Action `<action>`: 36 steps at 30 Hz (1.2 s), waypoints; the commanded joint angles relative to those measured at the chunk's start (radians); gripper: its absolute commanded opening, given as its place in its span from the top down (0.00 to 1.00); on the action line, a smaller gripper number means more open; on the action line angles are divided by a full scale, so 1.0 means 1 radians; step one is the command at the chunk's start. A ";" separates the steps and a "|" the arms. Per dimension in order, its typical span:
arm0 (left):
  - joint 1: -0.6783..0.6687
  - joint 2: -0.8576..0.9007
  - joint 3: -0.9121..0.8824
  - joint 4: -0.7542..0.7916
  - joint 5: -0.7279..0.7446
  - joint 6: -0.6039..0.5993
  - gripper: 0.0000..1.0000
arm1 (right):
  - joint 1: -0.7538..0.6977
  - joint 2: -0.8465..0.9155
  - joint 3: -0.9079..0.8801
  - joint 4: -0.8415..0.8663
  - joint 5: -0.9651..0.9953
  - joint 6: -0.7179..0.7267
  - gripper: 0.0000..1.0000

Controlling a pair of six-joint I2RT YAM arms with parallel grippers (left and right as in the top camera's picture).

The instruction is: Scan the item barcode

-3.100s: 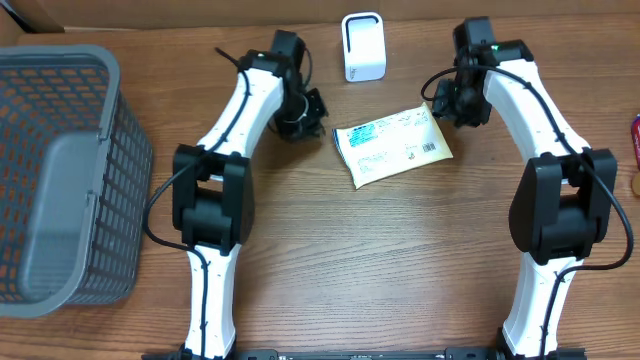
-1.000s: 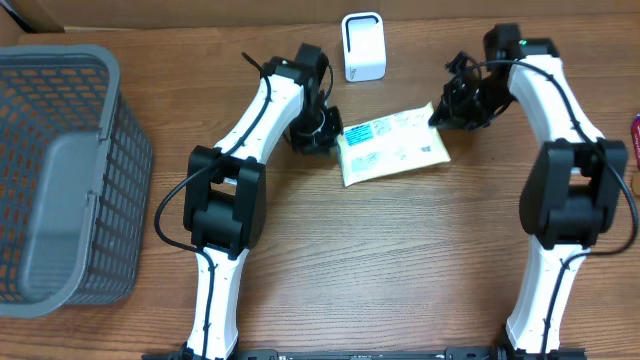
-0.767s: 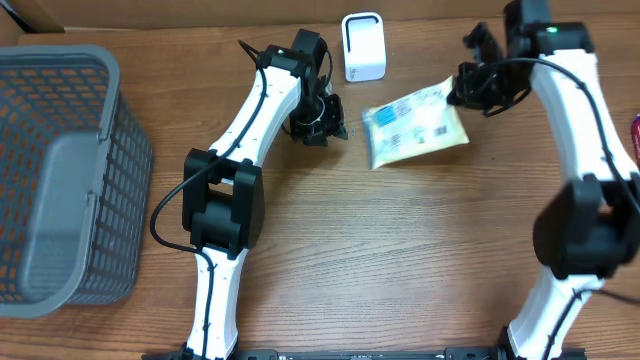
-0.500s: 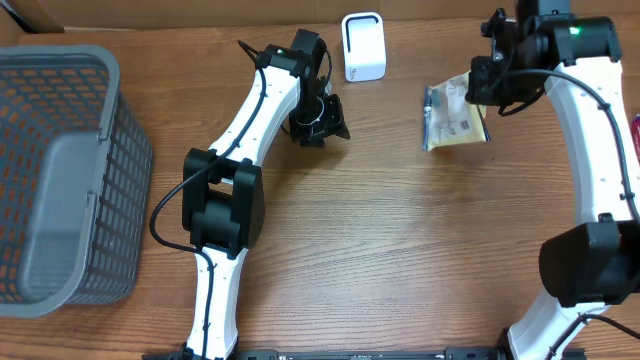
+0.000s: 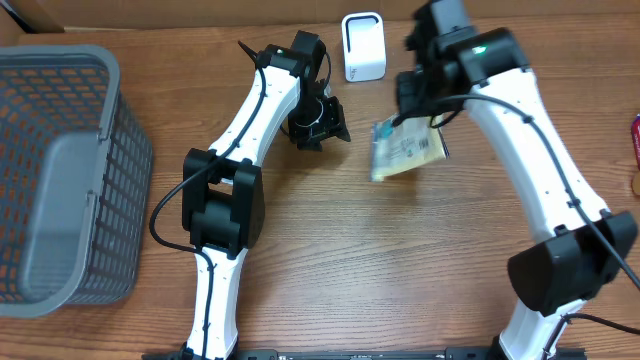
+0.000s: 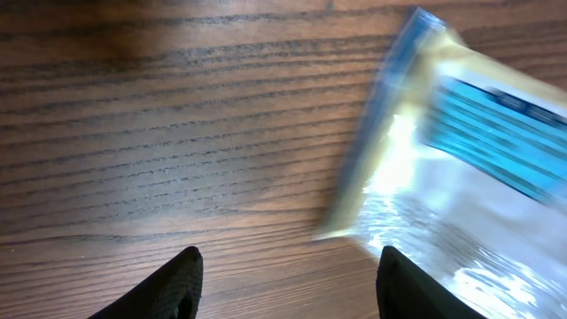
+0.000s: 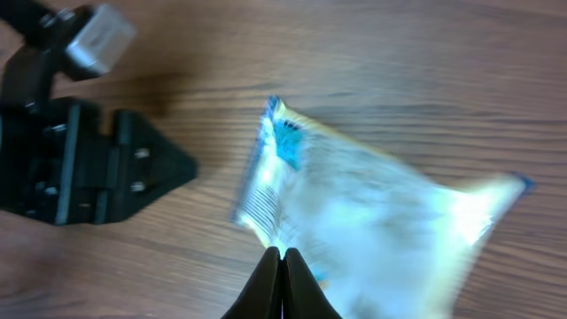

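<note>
Padded mailer clear of the left end effector, jaws now parted and empty, parcel just off to its right. Pinched shut on the top edge by the right end effector; lifted off the bench, swung leftward, hanging below the grip, near the white scanner. Likely next: parcel let go and laid on the bench.

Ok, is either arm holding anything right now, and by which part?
The right gripper is shut on the packet, its fingers pinching it at one edge. The left gripper is open and empty.
</note>
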 commanded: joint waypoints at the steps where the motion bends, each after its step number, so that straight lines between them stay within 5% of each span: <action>1: 0.011 -0.026 0.019 -0.008 0.000 0.034 0.45 | 0.040 0.027 0.018 0.014 0.010 0.061 0.96; 10: -0.015 -0.025 0.019 0.000 -0.057 0.034 0.70 | 0.002 0.026 0.019 0.012 -0.017 0.082 0.96; 12: -0.022 -0.024 0.019 0.001 -0.077 0.033 0.73 | -0.033 0.026 0.019 -0.006 -0.017 0.081 0.89; 13: -0.024 -0.024 0.019 0.005 -0.077 0.033 0.73 | -0.056 0.027 0.019 -0.016 -0.017 0.081 0.77; 14: -0.029 -0.022 0.019 0.018 -0.077 0.032 0.62 | -0.096 0.027 0.019 -0.032 -0.018 0.081 0.57; 18: -0.038 -0.002 0.016 0.068 -0.068 0.033 0.29 | -0.164 0.027 0.019 -0.064 -0.026 0.081 0.29; 23: -0.044 0.045 0.013 0.129 0.038 0.034 0.18 | -0.223 0.027 0.017 -0.093 -0.032 0.077 0.20; 36: -0.076 0.178 0.013 0.192 0.164 0.034 0.22 | -0.240 0.054 0.005 -0.065 -0.031 0.074 0.17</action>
